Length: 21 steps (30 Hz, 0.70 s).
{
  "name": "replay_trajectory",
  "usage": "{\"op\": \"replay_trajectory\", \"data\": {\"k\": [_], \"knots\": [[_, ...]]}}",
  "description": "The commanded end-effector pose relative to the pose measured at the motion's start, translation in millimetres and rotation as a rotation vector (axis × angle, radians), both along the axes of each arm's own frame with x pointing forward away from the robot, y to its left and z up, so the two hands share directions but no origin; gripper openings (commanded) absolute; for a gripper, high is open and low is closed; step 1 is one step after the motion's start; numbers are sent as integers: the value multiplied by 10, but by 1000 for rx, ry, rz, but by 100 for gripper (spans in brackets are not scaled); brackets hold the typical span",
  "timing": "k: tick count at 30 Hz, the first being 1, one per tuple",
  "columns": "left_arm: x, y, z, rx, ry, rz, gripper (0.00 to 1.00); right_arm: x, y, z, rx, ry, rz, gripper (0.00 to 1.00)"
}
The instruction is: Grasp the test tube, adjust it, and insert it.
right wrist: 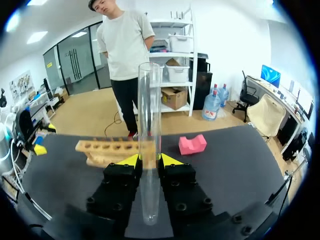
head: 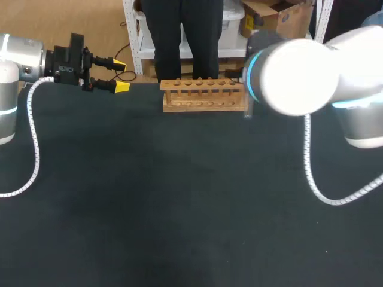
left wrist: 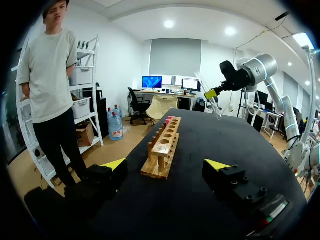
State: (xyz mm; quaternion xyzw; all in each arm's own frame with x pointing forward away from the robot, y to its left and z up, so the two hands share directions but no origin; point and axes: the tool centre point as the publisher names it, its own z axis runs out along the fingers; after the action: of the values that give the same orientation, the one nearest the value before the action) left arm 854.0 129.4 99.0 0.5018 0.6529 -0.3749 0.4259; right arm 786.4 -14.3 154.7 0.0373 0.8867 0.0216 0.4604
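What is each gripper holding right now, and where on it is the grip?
The right gripper is shut on the test tube, its yellow tips pinching the glass from both sides near mid-length. The left gripper is open and holds nothing.

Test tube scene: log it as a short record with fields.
test tube: clear, clamped between the right jaws, off the table
right jaws: shut on the test tube
left jaws: open, holding nothing, apart from the rack
rack: wooden, at the table's far edge, no tube seen in its holes
pink block: on the table by the rack's end
table: dark surface
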Motion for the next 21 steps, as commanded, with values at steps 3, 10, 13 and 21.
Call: {"op": "replay_trajectory", "data": {"k": [3, 10, 13, 21], "knots": [[-3, 3, -3, 0, -1, 0, 100, 229, 260, 3, 1, -69, -22, 0], [-3, 3, -3, 0, -1, 0, 100, 401, 306, 73, 32, -130, -43, 0], [-3, 3, -3, 0, -1, 0, 100, 460, 314, 117, 37, -159, -54, 0], [-3, 3, -3, 0, -1, 0, 100, 619, 418, 239, 65, -243, -53, 0]]}}
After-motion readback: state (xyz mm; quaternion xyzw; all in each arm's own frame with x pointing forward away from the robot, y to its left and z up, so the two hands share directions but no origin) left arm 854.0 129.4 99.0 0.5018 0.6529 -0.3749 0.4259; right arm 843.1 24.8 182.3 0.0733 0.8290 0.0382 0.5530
